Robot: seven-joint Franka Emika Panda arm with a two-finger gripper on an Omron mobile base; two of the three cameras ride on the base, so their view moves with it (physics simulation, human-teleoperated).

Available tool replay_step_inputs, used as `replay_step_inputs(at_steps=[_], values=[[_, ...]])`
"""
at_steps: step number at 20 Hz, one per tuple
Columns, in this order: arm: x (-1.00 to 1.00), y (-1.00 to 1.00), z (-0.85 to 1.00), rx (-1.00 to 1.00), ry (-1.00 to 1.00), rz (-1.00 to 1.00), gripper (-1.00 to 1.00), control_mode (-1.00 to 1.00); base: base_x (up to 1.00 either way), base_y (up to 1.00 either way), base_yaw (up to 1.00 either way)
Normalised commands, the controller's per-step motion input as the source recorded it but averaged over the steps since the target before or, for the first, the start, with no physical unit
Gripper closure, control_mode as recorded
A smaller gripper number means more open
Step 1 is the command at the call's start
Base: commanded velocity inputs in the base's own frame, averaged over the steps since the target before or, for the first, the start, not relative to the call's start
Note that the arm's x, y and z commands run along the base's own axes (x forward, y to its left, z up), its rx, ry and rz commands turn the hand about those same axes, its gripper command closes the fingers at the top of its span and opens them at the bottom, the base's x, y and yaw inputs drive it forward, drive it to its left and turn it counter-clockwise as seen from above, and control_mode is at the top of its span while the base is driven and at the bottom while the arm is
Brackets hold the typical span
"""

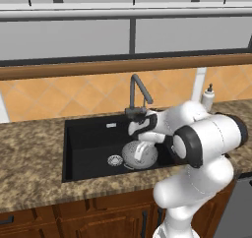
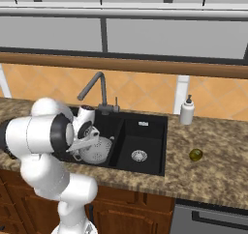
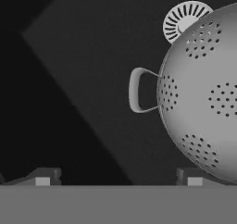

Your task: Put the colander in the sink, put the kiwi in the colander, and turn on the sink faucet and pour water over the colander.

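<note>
Fingertips of the end effector (image 3: 118, 177) stand wide apart w/ nothing between them, just above the round silver-grey perforated metal colander (image 3: 203, 93), which sits in the larger left basin of the black rectangular double-basin sink (image 1: 86, 133), beside the round steel drain (image 3: 183, 19). Colander step looks done. Small yellowish-green oval kiwi (image 2: 195, 154) lies on the speckled brown stone worktop (image 2: 213, 170), right of the sink, well apart from the arm. Dark grey angular faucet (image 1: 138, 92) stands behind the basins; no water visible.

Judgement: next is fetching the kiwi. Lift straight up to clear colander rim & loop handle (image 3: 139, 90) w/o nudging it, then swing right, avoiding the white soap dispenser (image 2: 187, 111). Approach the kiwi from above; close gently, as it may roll.
</note>
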Motion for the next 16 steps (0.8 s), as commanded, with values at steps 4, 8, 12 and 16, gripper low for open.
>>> replay_step_inputs(at_steps=[4, 8, 12, 16], values=[[-0.22, -0.46, 0.73, 0.00, 0.04, -0.24, -1.00, -1.00, 0.00, 0.00, 0.00], [-0.04, -0.24, 0.99, 0.00, 0.12, -0.29, -1.00, -1.00, 0.00, 0.00, 0.00], [-0.12, -0.27, 0.94, 0.00, 0.15, -0.28, -1.00, -1.00, 0.00, 0.00, 0.00], [-0.26, -0.72, 0.56, 0.00, 0.10, -0.25, -1.00, -1.00, 0.00, 0.00, 0.00]])
